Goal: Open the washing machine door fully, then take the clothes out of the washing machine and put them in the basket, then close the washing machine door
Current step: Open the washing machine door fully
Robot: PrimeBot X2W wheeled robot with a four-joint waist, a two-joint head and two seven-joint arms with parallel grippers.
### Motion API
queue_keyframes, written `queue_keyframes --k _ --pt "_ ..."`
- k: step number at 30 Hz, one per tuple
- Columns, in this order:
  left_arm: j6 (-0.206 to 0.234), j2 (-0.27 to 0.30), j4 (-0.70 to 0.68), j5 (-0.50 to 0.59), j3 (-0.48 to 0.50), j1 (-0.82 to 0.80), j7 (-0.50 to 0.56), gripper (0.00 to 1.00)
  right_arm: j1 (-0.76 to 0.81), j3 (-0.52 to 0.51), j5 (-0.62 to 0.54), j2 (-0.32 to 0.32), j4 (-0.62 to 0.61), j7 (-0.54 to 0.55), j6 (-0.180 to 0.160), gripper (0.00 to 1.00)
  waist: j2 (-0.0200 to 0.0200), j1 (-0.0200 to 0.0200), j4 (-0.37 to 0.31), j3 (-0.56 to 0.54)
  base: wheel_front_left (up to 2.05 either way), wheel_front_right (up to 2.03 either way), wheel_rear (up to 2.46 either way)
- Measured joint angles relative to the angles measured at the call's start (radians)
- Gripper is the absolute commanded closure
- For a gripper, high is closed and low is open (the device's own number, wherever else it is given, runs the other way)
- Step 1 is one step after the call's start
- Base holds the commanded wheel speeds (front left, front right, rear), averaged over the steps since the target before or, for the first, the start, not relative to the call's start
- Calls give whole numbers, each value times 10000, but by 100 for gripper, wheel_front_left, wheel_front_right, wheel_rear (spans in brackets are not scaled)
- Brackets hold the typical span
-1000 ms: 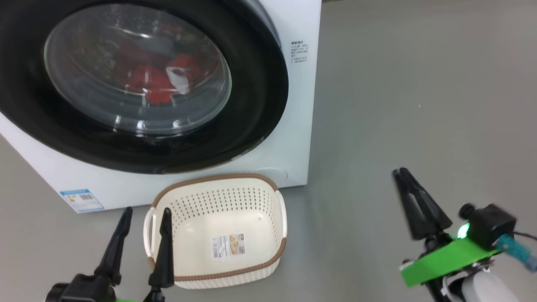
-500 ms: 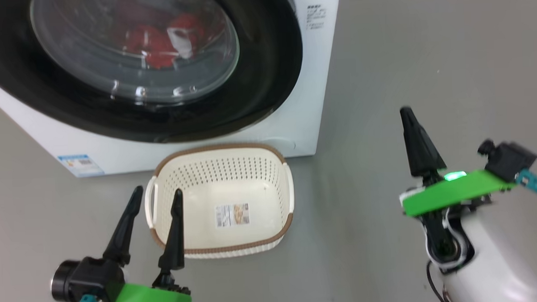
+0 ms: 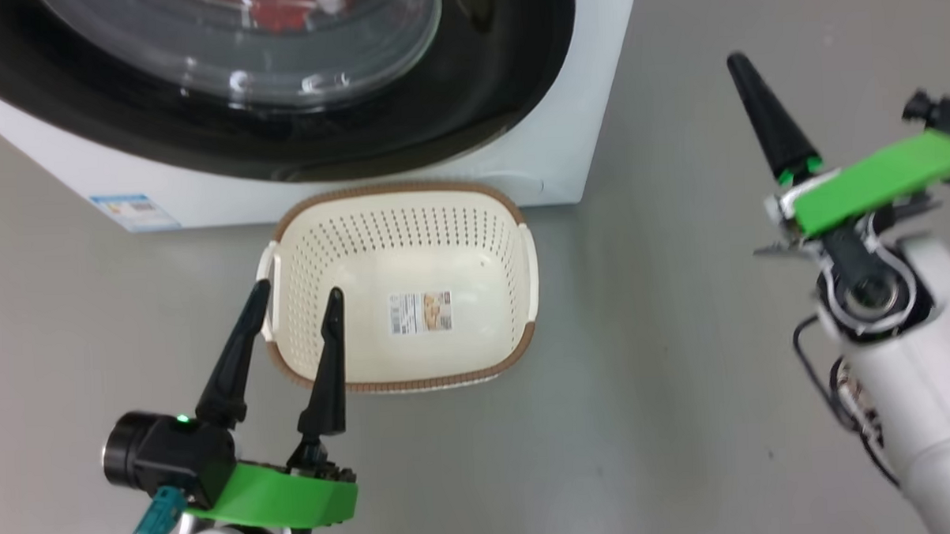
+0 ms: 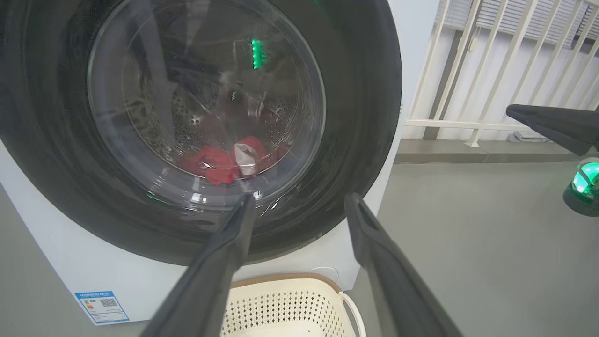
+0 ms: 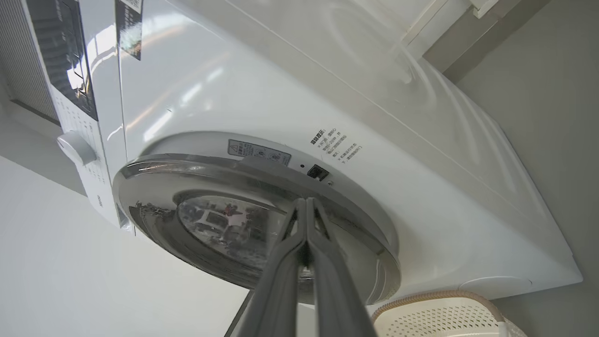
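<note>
Washing machine door (image 4: pixel 355 117) is ajar, 12 o'clock from basket (image 3: pixel 513 218); rigid, hinged, glossy rim likely slippery, glass fragile; best hooked at 3 o'clock edge. Right tool (image 5: pixel 306 201) pinched together, empty; left tool (image 3: pixel 296 291) spread wide, empty

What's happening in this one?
A two-armed robot faces a washing machine whose door is ajar, with red clothes visible behind the glass. The right gripper, shut and empty, points toward the door's edge, short of it. The left gripper hangs open by the empty basket on the floor.
</note>
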Motion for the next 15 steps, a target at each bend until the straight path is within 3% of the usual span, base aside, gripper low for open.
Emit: queue_keyframes --k 9,15 --pt "102 -2 -69 2 -255 -525 0 0 -1685 15 1812 -257 50 2399 -2 100 0 0 126 852 0 0 0" --pt "174 -6 -128 2 -420 -988 -2 0 -2803 -213 1931 -443 332 2920 -2 100 0 0 226 1430 0 0 0"
